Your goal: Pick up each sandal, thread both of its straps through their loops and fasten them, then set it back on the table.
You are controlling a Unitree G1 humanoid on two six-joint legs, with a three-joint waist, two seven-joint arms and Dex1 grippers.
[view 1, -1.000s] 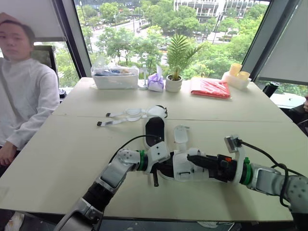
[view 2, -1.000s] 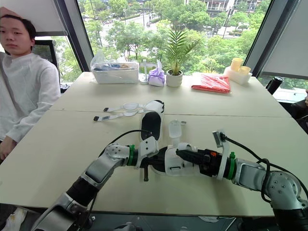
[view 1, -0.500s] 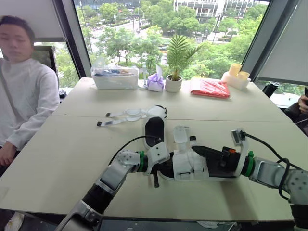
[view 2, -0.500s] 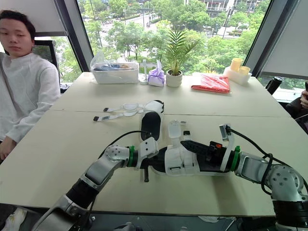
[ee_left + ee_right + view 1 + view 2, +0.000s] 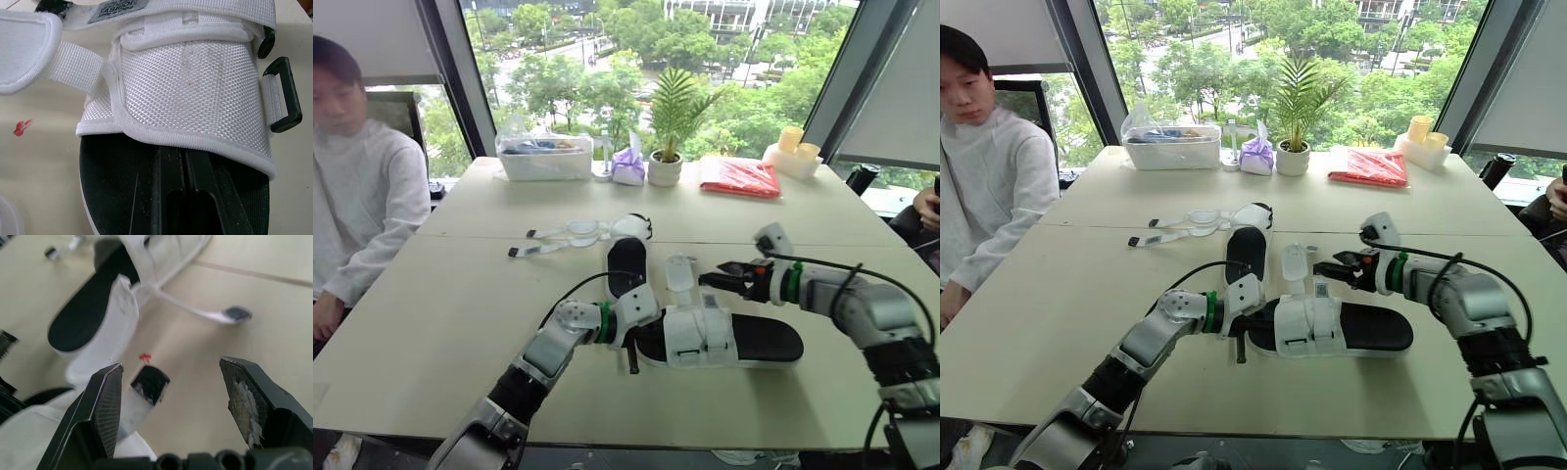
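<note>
- The beige table (image 5: 460, 294) carried both sandals.
- The black-soled sandal with white woven straps (image 5: 744, 338) lay at the table's 6 o'clock (strapped end toward the left arm), its loose white strap (image 5: 679, 272) sticking up.
- A second matching sandal (image 5: 626, 262) lay at its 11 o'clock.
- The right gripper (image 5: 170, 366), fingers spread, hovered at that strap's 3 o'clock.
- The left gripper (image 5: 183, 155), fingers pressed together, rested on the insole.
</note>
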